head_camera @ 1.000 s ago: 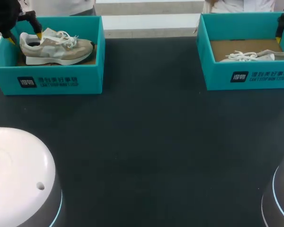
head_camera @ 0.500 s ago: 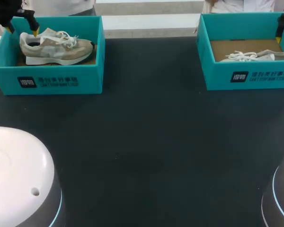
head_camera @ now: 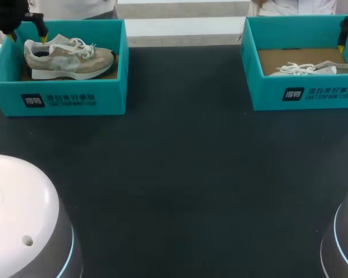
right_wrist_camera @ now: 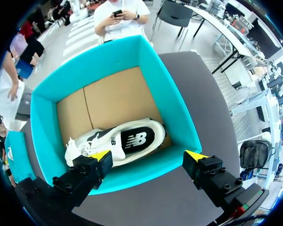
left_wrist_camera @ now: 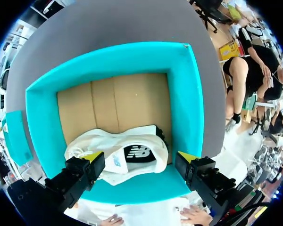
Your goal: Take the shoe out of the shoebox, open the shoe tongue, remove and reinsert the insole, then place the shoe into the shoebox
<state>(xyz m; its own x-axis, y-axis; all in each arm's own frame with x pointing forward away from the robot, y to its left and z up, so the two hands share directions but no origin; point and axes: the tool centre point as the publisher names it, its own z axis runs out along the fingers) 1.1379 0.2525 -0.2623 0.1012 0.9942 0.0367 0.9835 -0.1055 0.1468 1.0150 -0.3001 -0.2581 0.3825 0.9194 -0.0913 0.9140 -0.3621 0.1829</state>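
1. Left shoe (head_camera: pixel 68 58) sits on its sole in left box (head_camera: pixel 69 99), with its toe toward the right box (head_camera: pixel 304 92).
2. Left claw (head_camera: pixel 27 36) hangs over the heel end, fingers spread wide and gripping nothing. In the head view one tip is above the heel and the other is by the box's outer wall.
3. Only the left wrist view looks straight down the shoe's opening. There the insole (left_wrist_camera: pixel 139 153), with a dark patch, lies inside the shoe.
4. Right shoe (right_wrist_camera: pixel 118 141) is in the right box, along the wall nearest the right claw (right_wrist_camera: pixel 148 156).
5. The head view shows only its laces and upper edge above the box's front wall. The right wrist view shows the whole shoe, with its inside visible.
6. Right claw is open above that near wall, holding nothing. The head view catches just one finger at the view's edge.
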